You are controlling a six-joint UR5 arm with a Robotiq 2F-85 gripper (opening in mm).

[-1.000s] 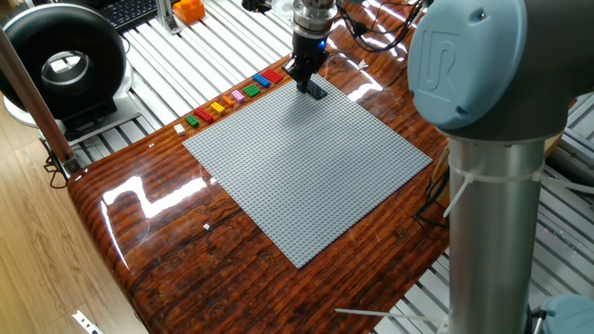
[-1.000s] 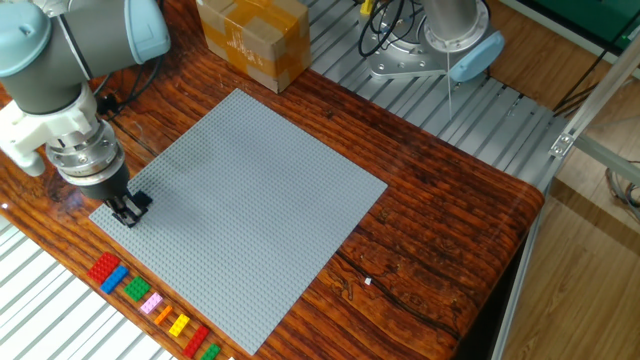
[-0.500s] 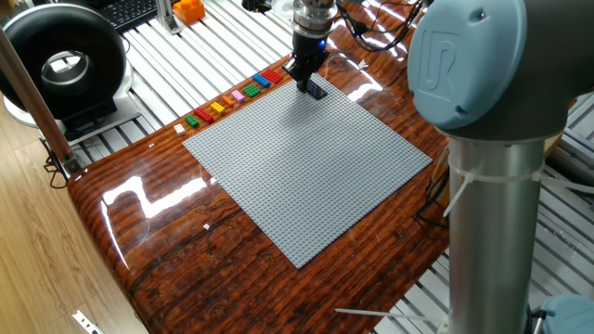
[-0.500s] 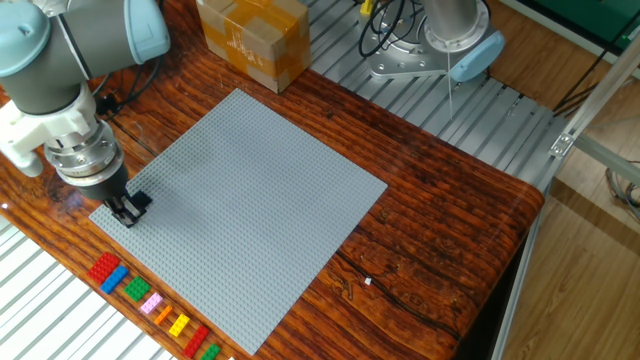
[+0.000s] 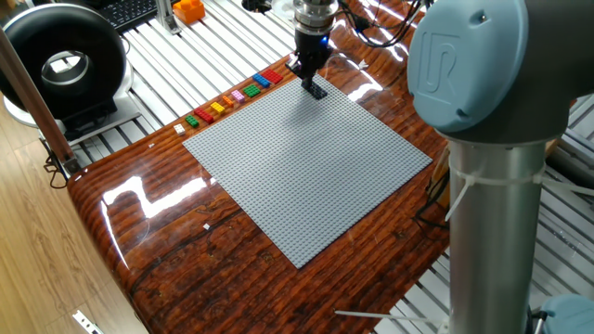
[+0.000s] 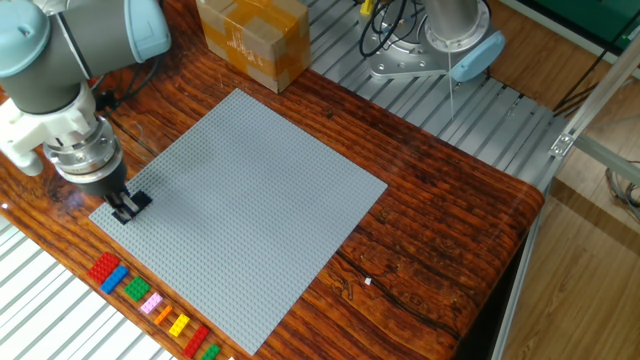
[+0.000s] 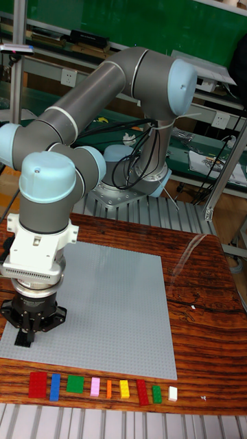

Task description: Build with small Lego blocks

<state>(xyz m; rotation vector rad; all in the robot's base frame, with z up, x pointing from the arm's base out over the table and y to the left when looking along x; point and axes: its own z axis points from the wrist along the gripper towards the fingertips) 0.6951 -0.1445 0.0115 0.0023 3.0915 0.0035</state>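
The small coloured Lego blocks point(image 7: 96, 388) lie in a single row on the wooden table beside one edge of the grey baseplate point(image 7: 110, 309): red, blue, green, pink, orange, yellow, red and green. That row point(image 5: 232, 96) point(image 6: 150, 300) also shows in both fixed views. My gripper point(image 6: 127, 207) points straight down over the plate's corner nearest the red and blue end of the row. Its two black fingers are closed together with nothing visible between them. The gripper point(image 5: 313, 88) point(image 7: 27, 339) hovers just over the baseplate point(image 5: 306, 167) point(image 6: 240, 190), which carries a black block under it.
A cardboard box point(image 6: 252, 40) sits past the plate's far corner. A black ring-shaped device point(image 5: 65, 65) and an orange object point(image 5: 188, 10) stand on the slatted frame. A small white piece point(image 7: 173, 393) ends the block row. The arm's column point(image 5: 501, 186) fills one side.
The gripper has risen and shifted slightly at the plate's corner. The blocks and the plate have not moved.
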